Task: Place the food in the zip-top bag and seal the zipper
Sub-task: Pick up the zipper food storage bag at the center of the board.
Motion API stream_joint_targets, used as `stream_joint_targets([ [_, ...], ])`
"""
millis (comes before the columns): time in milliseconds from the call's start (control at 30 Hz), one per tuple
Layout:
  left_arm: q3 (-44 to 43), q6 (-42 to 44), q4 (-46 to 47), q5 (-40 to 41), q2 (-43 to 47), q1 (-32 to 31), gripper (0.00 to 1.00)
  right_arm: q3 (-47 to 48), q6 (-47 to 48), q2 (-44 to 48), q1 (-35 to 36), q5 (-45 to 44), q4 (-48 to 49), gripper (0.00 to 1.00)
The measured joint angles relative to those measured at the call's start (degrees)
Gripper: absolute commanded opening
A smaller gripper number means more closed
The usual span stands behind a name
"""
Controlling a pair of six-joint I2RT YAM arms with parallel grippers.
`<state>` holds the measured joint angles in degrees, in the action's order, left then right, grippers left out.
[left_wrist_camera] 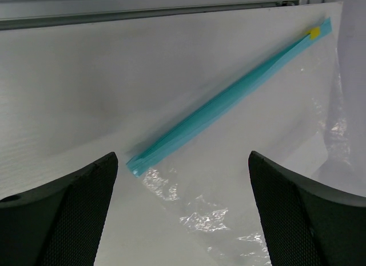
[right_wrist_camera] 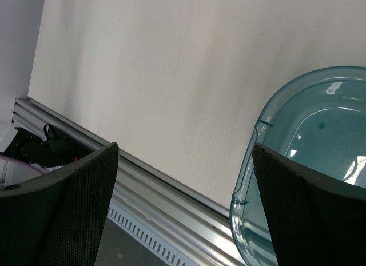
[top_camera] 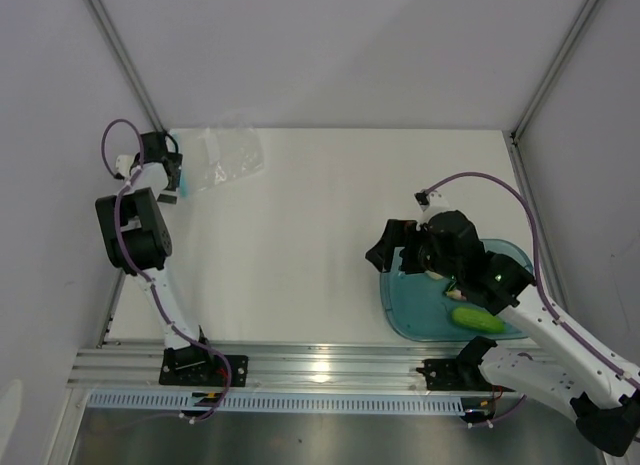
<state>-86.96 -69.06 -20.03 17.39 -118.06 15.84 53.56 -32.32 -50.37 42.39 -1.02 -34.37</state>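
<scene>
The clear zip-top bag lies flat at the far left of the table. In the left wrist view the bag is crinkly, and its light blue zipper runs diagonally with a yellow tab at its far end. My left gripper is open and empty just off the zipper edge, and it also shows in the left wrist view. The light green cucumber lies in the teal tray. A pale food piece shows beside my right arm; another, pinkish-white with a green part, also shows there. My right gripper is open and empty over the tray's left rim.
The aluminium rail runs along the near table edge and also shows in the right wrist view. White enclosure walls stand at the back and on both sides. White table surface lies between the bag and the tray.
</scene>
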Motion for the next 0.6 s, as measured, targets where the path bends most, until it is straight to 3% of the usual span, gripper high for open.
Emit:
stream_joint_targets([
  [267, -3.8, 0.1, 1.3, -0.8, -3.5, 0.0, 0.92, -0.3, 0.0, 0.5, -1.0, 0.0, 0.0, 0.99],
  [600, -9.0, -0.7, 5.4, -9.6, -10.2, -0.4, 0.77, -1.2, 0.0, 1.5, -2.4, 0.5, 0.4, 0.99],
])
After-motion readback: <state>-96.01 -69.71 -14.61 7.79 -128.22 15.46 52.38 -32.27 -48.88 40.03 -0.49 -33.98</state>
